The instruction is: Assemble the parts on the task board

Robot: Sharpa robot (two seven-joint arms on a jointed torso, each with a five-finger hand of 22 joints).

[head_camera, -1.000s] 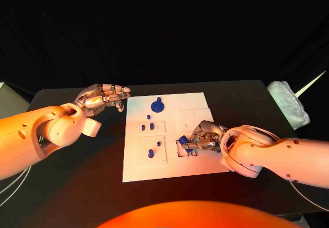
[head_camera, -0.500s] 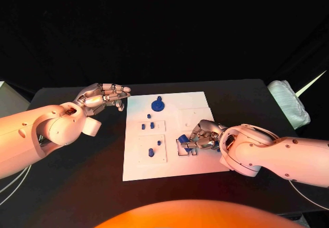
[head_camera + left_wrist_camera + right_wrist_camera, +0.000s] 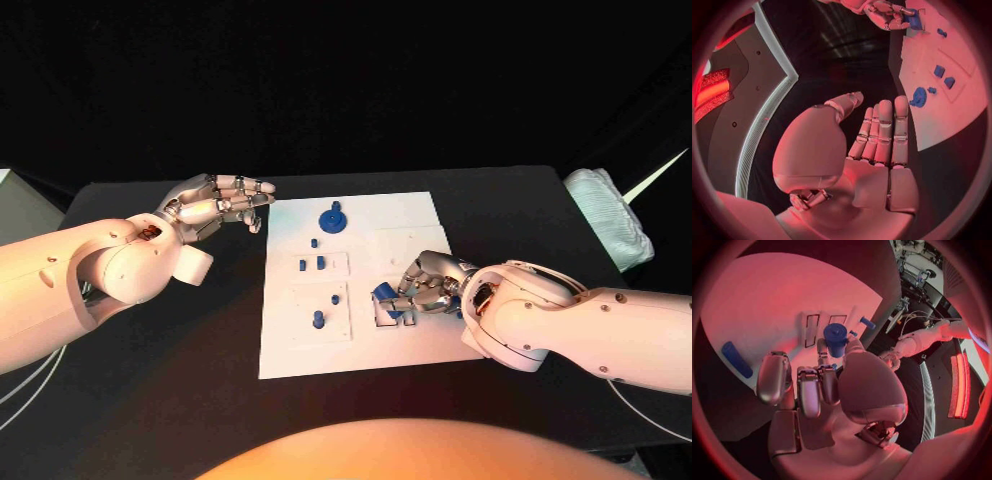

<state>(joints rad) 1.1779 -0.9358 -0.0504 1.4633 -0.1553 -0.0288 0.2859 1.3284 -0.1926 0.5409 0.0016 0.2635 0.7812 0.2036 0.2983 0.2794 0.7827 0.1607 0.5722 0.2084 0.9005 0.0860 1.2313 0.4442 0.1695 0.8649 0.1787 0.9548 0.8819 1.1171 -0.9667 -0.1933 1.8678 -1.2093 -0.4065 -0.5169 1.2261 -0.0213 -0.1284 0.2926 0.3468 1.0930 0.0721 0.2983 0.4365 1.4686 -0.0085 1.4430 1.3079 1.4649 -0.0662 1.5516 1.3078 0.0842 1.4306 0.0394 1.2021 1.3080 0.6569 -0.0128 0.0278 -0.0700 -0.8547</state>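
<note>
the right hand (image 3: 430,287) pinches a blue cylindrical part (image 3: 835,339) upright, its slots (image 3: 821,330) just beyond at 11 o'clock.

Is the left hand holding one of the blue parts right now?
No, the left hand hovers beside the task board with nothing in its fingers.

Our left hand (image 3: 216,205) hovers empty at ten o'clock, fingers loosely apart. Our right hand (image 3: 427,285) at four o'clock pinches a blue part (image 3: 385,294), palm down.
</note>
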